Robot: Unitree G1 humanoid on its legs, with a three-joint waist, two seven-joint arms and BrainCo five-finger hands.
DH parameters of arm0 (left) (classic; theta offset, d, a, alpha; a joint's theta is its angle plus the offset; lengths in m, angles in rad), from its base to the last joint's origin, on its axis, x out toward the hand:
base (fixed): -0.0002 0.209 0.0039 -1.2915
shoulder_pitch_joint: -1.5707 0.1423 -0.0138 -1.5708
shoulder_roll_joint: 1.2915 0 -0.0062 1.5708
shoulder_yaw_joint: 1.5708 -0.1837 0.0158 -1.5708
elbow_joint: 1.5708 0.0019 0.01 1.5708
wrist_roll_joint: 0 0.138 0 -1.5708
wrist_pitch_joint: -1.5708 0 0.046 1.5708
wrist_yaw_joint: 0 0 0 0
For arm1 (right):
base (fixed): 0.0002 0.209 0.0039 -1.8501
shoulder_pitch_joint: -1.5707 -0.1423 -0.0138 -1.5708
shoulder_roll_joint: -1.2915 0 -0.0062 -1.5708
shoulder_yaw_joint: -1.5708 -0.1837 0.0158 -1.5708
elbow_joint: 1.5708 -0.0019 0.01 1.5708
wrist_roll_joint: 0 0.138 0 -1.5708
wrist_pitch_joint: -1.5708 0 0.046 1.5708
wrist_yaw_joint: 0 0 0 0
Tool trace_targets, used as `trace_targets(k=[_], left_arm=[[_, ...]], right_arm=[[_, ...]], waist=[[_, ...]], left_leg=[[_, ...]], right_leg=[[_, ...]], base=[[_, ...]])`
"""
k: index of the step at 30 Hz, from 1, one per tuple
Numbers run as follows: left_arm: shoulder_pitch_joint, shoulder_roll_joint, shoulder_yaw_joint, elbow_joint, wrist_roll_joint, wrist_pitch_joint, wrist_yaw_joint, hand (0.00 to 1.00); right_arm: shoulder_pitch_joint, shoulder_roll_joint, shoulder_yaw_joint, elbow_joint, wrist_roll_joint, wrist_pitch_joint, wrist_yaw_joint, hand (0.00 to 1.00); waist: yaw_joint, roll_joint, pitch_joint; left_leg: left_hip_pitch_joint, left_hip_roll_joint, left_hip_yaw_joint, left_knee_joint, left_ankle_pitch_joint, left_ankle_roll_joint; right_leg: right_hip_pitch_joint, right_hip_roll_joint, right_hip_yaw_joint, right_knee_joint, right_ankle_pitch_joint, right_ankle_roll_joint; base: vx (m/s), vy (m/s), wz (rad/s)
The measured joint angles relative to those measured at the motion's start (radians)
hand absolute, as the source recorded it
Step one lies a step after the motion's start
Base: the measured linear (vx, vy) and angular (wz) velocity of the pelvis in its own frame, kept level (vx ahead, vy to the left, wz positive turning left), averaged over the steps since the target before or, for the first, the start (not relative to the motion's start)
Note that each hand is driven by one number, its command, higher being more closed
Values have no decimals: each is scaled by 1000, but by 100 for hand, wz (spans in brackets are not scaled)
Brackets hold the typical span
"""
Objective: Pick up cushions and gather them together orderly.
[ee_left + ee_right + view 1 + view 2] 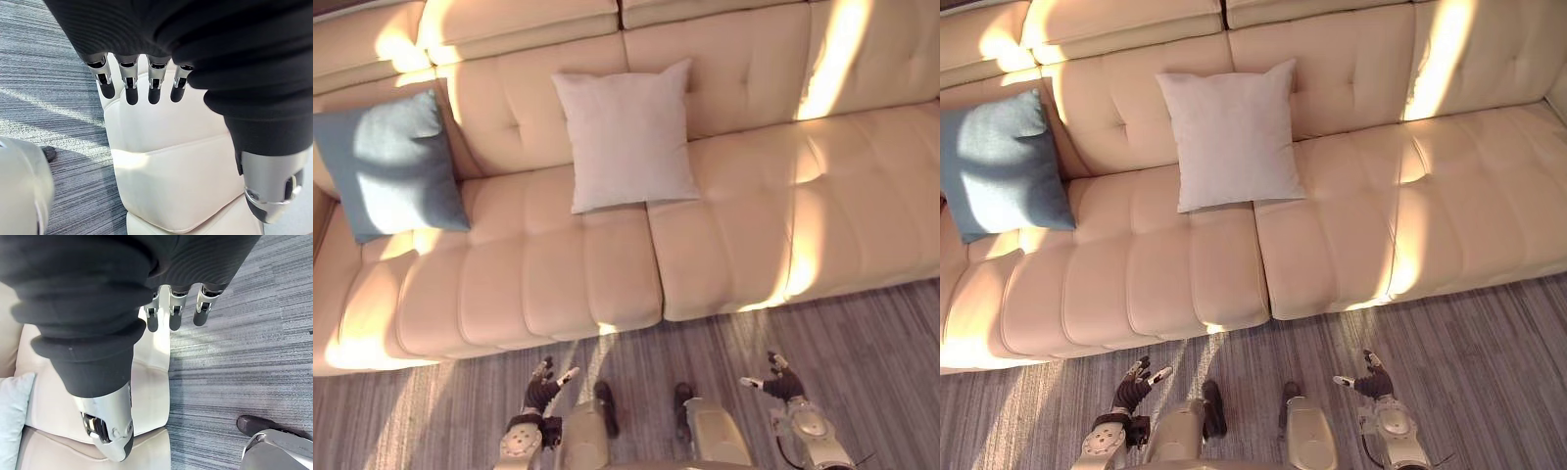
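Left hand (544,388) and right hand (781,383) hang before the tufted leather-look sofa (754,225), fingers straight and empty, while the blue cushion (391,166) and pale cushion (626,137), square, fabric-covered, probably light and soft, lean well apart against its backrest; grip each by an edge.

We see our left hand (544,390) and right hand (783,384) wearing dark ribbed covers (146,29); our silver fingers (129,81) end in dark tips, on smooth silver-grey arms (813,431).
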State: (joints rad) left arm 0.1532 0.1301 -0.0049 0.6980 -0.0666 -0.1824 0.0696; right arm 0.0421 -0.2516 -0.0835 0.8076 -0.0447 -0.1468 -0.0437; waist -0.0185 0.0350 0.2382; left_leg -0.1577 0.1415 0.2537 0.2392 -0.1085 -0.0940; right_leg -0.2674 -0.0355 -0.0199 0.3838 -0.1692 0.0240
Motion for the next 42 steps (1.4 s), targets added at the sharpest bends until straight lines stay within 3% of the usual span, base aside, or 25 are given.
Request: trace_targets(k=[7,11,12,13,15,16,18,20,22,23,24,25,26,27,29,32,34,35,36,37,38,39,40,41,42], left_arm=[[-37,2,-5,-3,2,0,3,0],[-46,13,-5,-29,10,0,5,0],[-46,23,-6,-49,13,0,5,0],[-62,31,-20,-74,20,1,8,0],[-64,41,-36,-95,21,1,10,0],[-65,51,-42,-102,21,1,9,0],[-73,55,-44,-109,20,2,10,0],[-92,50,-50,-108,20,5,2,0],[-130,36,-69,-108,20,5,-4,0],[-140,19,-72,-108,20,3,-4,0],[-139,6,-79,-107,20,3,-4,0],[-136,-4,-85,-103,19,2,-4,0],[-131,-19,-105,-99,19,2,-4,0],[-125,-22,-111,-99,17,1,-3,0],[-101,-21,-111,-102,7,1,1,0],[-60,-21,-111,-121,0,2,6,0],[-53,-29,-104,-126,0,2,23,0],[-52,-31,-98,-125,0,3,25,0],[-44,-29,-80,-128,0,3,30,0],[-48,-30,-56,-133,0,3,38,0],[-49,-37,-40,-133,-1,4,42,0],[-44,-41,-35,-131,-3,5,44,0],[-34,-39,-37,-129,-4,7,44,0],[-24,-33,-47,-129,-5,11,44,0],[-19,-27,-59,-128,-5,13,44,0]], right_arm=[[24,16,-39,-13,5,0,-3,0],[33,31,-38,-68,9,-4,-5,0],[27,34,-38,-68,17,-4,-5,0],[25,36,-43,-63,32,-2,-11,0],[17,44,-42,-36,43,-1,-16,0],[8,49,-43,-31,45,0,-18,0],[2,49,-44,-18,45,0,-19,0],[-21,46,-46,-10,46,0,-20,0],[-18,43,-46,-10,47,1,-19,0],[-11,39,-44,-9,47,1,-20,0],[-15,39,-44,-9,48,2,-22,0],[-11,38,-41,-9,49,2,-23,0],[-11,37,-34,-8,50,3,-33,0],[-15,37,-33,-9,54,4,-44,0],[-11,43,-21,-9,59,4,-50,0],[-7,49,-16,-9,76,3,-54,0],[-8,49,-25,-8,76,3,-69,0],[-10,51,-24,-7,77,3,-71,0],[-21,63,-14,-8,77,3,-72,0],[-34,67,-16,-7,77,0,-72,0],[-45,67,-17,2,77,1,-76,0],[-51,71,-18,5,74,2,-80,0],[-56,77,-18,8,73,2,-82,0],[-57,82,-18,13,70,2,-82,0],[-56,83,-18,16,68,3,-82,0]], waist=[[-37,4,-7],[-67,6,-8],[-77,6,-8],[-82,10,-5],[-81,11,-4],[-81,12,-5],[-80,12,-7],[-81,17,-8],[-90,33,-18],[-88,46,-24],[-86,48,-22],[-84,49,-22],[-76,50,-21],[-65,39,-15],[-35,26,-5],[-15,30,-2],[21,53,-3],[38,51,-5],[62,29,-21],[57,1,-34],[57,-8,-32],[58,-12,-33],[57,-19,-32],[56,-23,-31],[52,-23,-31]], left_leg=[[41,-13,120,-22,-28,21],[56,6,243,31,-69,42],[61,29,312,38,-77,47],[86,48,415,40,-95,49],[133,73,523,46,-113,37],[177,88,600,51,-124,24],[241,103,700,57,-141,-4],[286,117,766,81,-146,-11],[296,203,746,245,-146,-12],[282,277,677,402,-112,40],[254,310,583,518,-49,110],[222,311,489,591,-23,115],[118,248,283,702,-96,51],[44,182,169,732,-133,35],[-66,115,68,712,-162,51],[-184,41,-36,501,-154,39],[-211,-6,-71,154,-57,0],[-194,-6,-73,140,5,23],[-181,-44,-58,131,19,72],[-203,-74,-58,183,-40,113],[-208,-84,-52,229,-87,142],[-191,-94,-44,256,-127,148],[-135,-117,-39,258,-161,169],[-80,-135,-39,250,-183,183],[-44,-145,-44,244,-198,194]], right_leg=[[14,2,101,-114,85,45],[-17,42,207,-155,156,50],[-36,31,146,-189,175,33],[-63,-38,-71,-172,142,-35],[-64,-127,-342,-122,104,-101],[-43,-194,-539,-75,88,-127],[-14,-237,-715,-37,121,-147],[-43,-185,-646,-31,114,-119],[-50,-107,-547,-32,90,-110],[-36,-63,-492,-37,76,-117],[-10,-33,-442,-47,63,-122],[14,-16,-410,-64,54,-129],[51,0,-347,-86,43,-127],[80,1,-294,-92,34,-119],[140,3,-221,-112,19,-97],[208,-4,-159,-145,-5,-59],[257,-9,-113,-158,-45,-12],[267,-10,-96,-159,-58,0],[281,-32,-56,-163,-75,20],[264,-65,-46,-119,-99,57],[236,-82,-32,-30,-124,91],[205,-101,-22,91,-132,118],[152,-135,-11,286,-99,219],[110,-164,-19,444,-66,249],[94,-183,-42,525,-72,236]], base=[[-23,127,-51],[42,94,-126],[-11,36,-170],[2,48,-196],[51,17,-193],[72,-37,-196],[176,-145,-230],[253,-230,-226],[293,-190,-176],[301,-128,-158],[253,-70,-157],[234,-29,-149],[270,22,-143],[272,53,-139],[383,139,-119],[327,174,-75],[392,277,-65],[474,278,-65],[659,317,-37],[667,310,-20],[657,322,8],[547,276,5],[563,262,11],[490,182,16],[611,115,42]])
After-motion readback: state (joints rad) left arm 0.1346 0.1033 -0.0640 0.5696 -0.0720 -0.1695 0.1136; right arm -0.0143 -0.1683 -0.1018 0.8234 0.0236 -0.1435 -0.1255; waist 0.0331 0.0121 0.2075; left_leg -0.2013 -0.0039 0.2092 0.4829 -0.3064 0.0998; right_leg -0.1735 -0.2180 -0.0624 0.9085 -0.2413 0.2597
